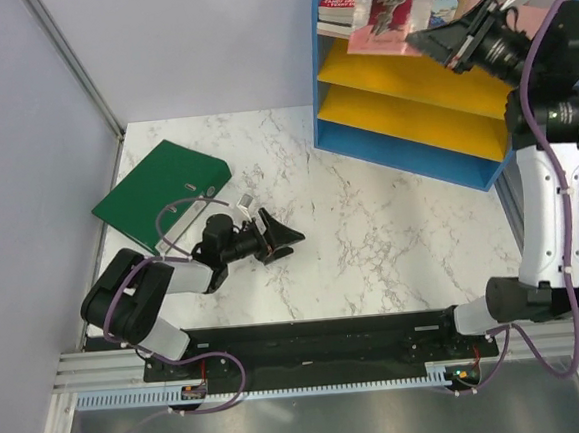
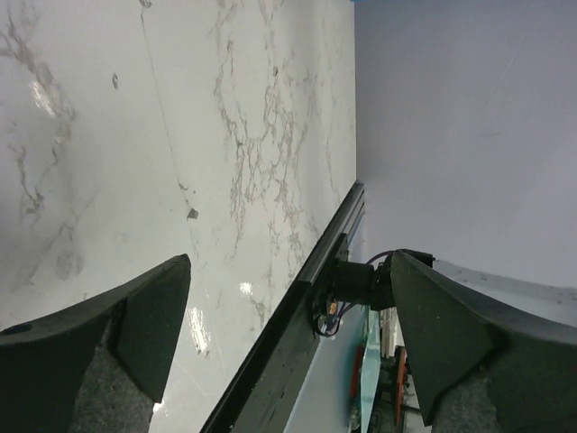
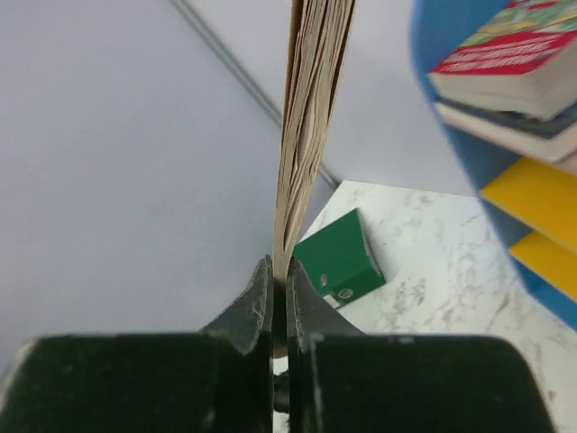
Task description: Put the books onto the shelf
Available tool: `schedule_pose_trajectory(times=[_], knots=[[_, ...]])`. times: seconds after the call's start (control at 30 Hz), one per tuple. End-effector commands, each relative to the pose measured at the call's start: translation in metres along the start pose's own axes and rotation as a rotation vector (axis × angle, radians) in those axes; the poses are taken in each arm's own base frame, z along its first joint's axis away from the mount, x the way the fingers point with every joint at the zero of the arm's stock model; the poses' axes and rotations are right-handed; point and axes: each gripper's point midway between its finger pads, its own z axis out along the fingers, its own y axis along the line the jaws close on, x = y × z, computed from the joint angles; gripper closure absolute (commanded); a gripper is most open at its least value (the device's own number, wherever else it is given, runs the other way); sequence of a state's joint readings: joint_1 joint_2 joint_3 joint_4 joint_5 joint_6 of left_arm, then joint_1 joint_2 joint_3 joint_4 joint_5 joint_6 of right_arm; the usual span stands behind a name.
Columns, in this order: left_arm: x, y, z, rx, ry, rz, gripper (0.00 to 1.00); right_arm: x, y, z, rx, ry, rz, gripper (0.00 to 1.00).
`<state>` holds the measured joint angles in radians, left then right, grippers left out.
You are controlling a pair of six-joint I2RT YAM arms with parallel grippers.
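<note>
My right gripper [image 1: 424, 41] is raised in front of the top of the shelf [image 1: 394, 138], a slanted blue unit with yellow boards. It is shut on a thin pink-covered book [image 1: 386, 10] held upright. In the right wrist view the book's page edge [image 3: 311, 99] rises from between the shut fingers of the right gripper [image 3: 281, 280]. Other books [image 1: 341, 2] lie stacked on the shelf's top level, also seen as a red-topped stack [image 3: 514, 68] beside the blue shelf side [image 3: 469, 153]. My left gripper [image 1: 276, 240] hovers low over the marble table, open with nothing in it [image 2: 288, 262].
A big green lever-arch binder [image 1: 162, 191] lies at the table's left back, seen also past the held book [image 3: 338, 262]. A grey wall runs along the left. The black base rail [image 2: 297, 316] borders the table's near edge.
</note>
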<state>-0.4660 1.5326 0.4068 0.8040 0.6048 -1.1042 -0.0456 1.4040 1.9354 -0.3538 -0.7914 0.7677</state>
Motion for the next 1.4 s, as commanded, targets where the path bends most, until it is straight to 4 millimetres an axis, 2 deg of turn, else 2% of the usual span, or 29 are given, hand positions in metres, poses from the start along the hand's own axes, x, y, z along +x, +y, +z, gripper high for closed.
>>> schedule_pose_trajectory(times=[0.0, 0.17, 0.27, 0.47, 0.53, 0.73, 0.9, 1.13, 1.37], knots=[[0.019, -0.007, 0.006, 0.053, 0.037, 0.059, 0.02, -0.036, -0.022, -0.003, 0.016, -0.02, 0.015, 1.0], [0.046, -0.027, 0.011, 0.1, 0.099, 0.075, 0.01, -0.063, -0.058, -0.006, 0.077, -0.083, 0.036, 1.0], [0.058, -0.035, 0.012, 0.103, 0.126, 0.098, 0.01, -0.072, -0.089, -0.003, 0.102, -0.086, 0.081, 1.0], [0.069, -0.047, 0.01, 0.122, 0.143, 0.111, 0.01, -0.094, -0.123, -0.002, 0.101, -0.121, 0.127, 1.0], [0.071, -0.046, 0.009, 0.117, 0.144, 0.107, 0.01, -0.104, -0.128, -0.004, 0.083, -0.143, 0.148, 1.0], [0.076, -0.038, 0.009, 0.086, 0.146, 0.098, 0.01, -0.104, -0.168, 0.004, 0.084, -0.149, 0.251, 1.0], [0.079, -0.03, 0.01, 0.063, 0.151, 0.085, 0.01, -0.107, -0.178, 0.008, 0.084, -0.162, 0.282, 1.0], [0.079, -0.033, 0.012, 0.07, 0.151, 0.087, 0.01, -0.094, -0.193, 0.008, 0.106, -0.147, 0.336, 1.0], [0.08, -0.029, 0.011, 0.06, 0.152, 0.08, 0.01, -0.084, -0.193, 0.009, 0.104, -0.128, 0.369, 1.0]])
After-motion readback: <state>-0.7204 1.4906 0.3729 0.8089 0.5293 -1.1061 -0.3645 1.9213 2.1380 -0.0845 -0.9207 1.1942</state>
